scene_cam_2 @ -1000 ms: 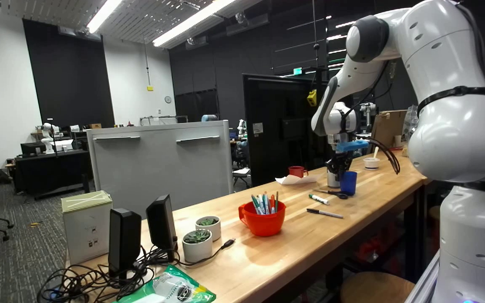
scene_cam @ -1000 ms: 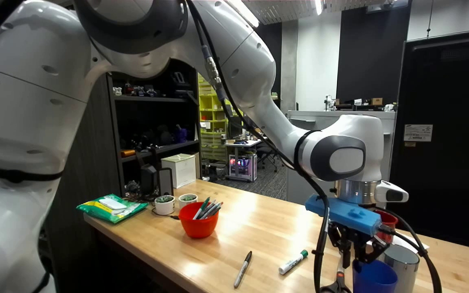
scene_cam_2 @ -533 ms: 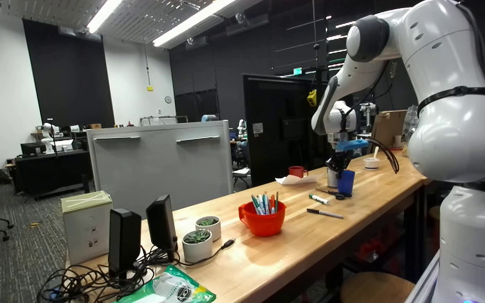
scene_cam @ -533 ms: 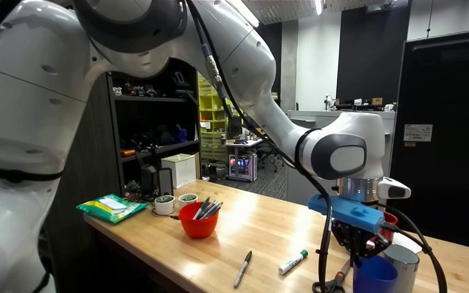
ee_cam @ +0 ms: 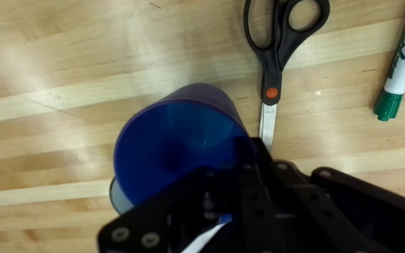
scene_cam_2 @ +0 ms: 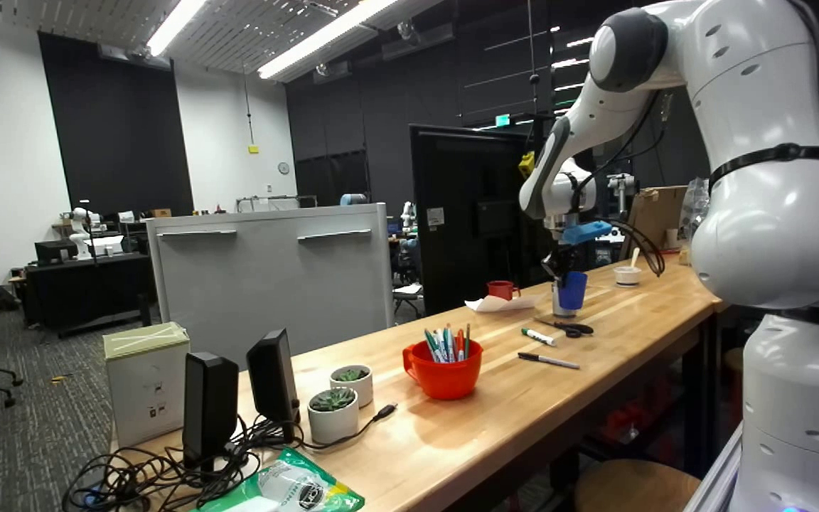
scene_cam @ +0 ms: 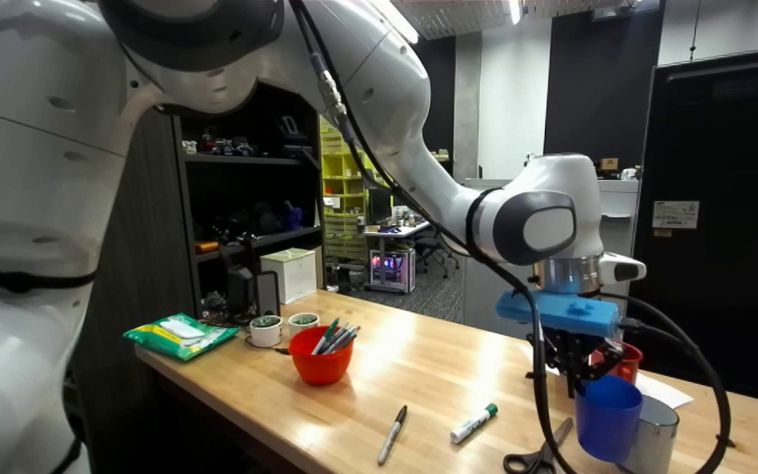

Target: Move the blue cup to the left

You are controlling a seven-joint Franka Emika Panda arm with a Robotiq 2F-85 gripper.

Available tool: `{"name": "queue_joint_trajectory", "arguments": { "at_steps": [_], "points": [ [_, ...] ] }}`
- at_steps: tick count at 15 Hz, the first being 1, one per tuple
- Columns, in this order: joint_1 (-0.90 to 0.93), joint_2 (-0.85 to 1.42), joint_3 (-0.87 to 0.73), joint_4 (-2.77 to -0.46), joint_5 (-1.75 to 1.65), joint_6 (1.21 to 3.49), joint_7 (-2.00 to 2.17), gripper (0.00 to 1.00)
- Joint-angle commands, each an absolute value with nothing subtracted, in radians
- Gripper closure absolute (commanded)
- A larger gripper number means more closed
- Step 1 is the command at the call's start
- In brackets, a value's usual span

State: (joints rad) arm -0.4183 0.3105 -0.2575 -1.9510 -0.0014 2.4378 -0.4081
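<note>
The blue cup (scene_cam: 609, 422) is plain, round-mouthed and seemingly slightly tilted.

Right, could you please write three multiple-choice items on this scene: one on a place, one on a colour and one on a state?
1. Where do the bunched pens stand?
A) in a white plant pot
B) in the orange-red mug
C) in the grey can

2. What colour is the cap of the thick white marker beside the scissors?
A) yellow
B) red
C) green

3. What state is the blue cup in?
A) gripped by the claw, clear of the table
B) standing upside down
C) lying loose on its side

Right letters:
1 B: in both exterior views they rise out of that mug.
2 C: the wrist view shows the cap plainly green.
3 A: the claw grips its rim in the wrist view, and its base hangs free in both exterior views.
</note>
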Motion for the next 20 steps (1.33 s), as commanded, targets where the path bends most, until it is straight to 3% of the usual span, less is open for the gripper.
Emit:
{"name": "queue_joint_trajectory", "arguments": {
  "at_steps": [1,13,14,16,20],
  "points": [
    [-0.379,0.156,-0.241,-2.061,-0.056,2.468,-0.453,0.99],
    [-0.143,-0.271,-0.135,-2.424,-0.107,2.427,-0.647,0.99],
    [-0.122,-0.296,-0.126,-2.459,-0.121,2.426,-0.645,0.70],
    [-0.083,-0.351,-0.105,-2.546,-0.149,2.417,-0.638,0.66],
    [-0.012,-0.418,-0.030,-2.740,-0.240,2.409,-0.581,0.40]
  ]
}}
